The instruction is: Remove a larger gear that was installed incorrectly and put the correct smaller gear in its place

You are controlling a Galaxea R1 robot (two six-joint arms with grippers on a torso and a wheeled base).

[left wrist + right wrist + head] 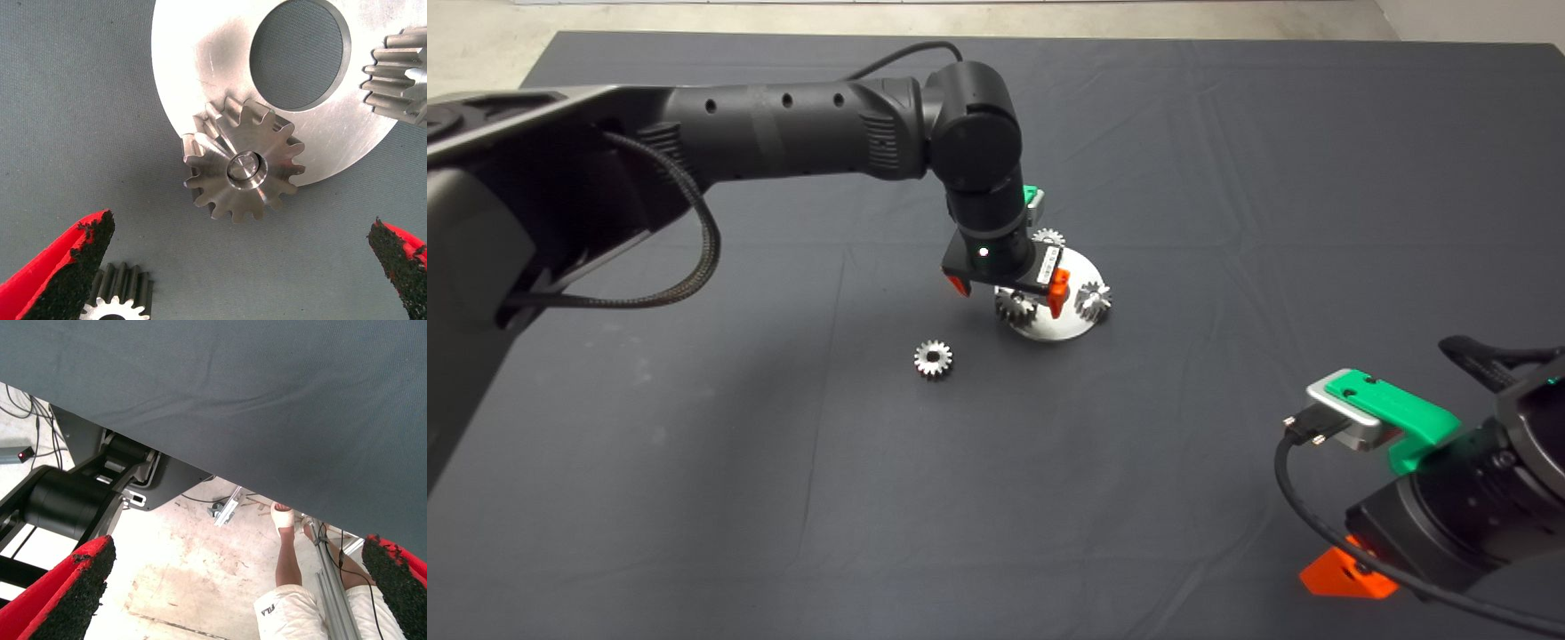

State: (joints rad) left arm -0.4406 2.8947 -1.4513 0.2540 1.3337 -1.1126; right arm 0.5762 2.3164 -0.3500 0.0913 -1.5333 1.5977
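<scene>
Left pincer wide open above the larger gear

Its pads flank the gear without touching; the gear sits on a peg at the edge of the round silver plate. The smaller gear lies loose on the bench mat, just beside the plate. Right pincer waits open at the bench's corner, a person's legs beyond
</scene>
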